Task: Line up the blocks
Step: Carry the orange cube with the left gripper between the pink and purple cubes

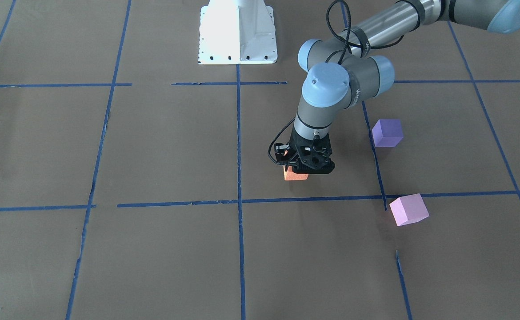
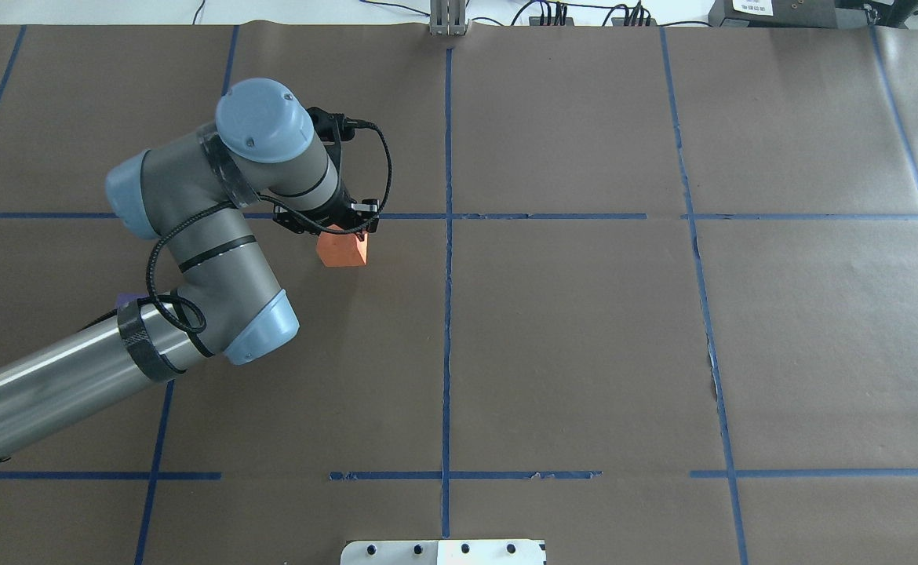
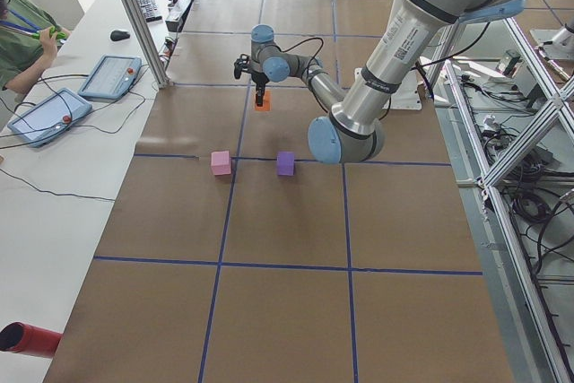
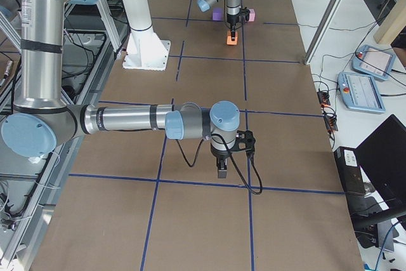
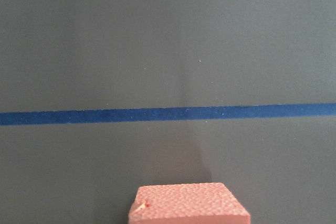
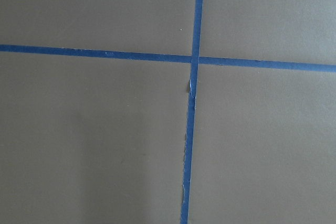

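My left gripper (image 1: 301, 168) points down and is closing on the top of the orange block (image 1: 295, 175), at or just above the table near a blue tape line. The block also shows in the overhead view (image 2: 343, 251) and at the bottom of the left wrist view (image 5: 190, 203). The dark violet block (image 1: 387, 132) and the pale pink block (image 1: 409, 209) lie apart from it on the robot's left side, with nothing holding them. My right gripper (image 4: 221, 171) hangs well above a tape crossing far from the blocks. I cannot tell whether it is open or shut.
The table is covered in brown paper with a grid of blue tape lines (image 2: 448, 314). The white robot base plate (image 1: 238, 35) stands at the robot's edge of the table. Operator pendants (image 3: 47, 114) lie on a side bench beyond the table.
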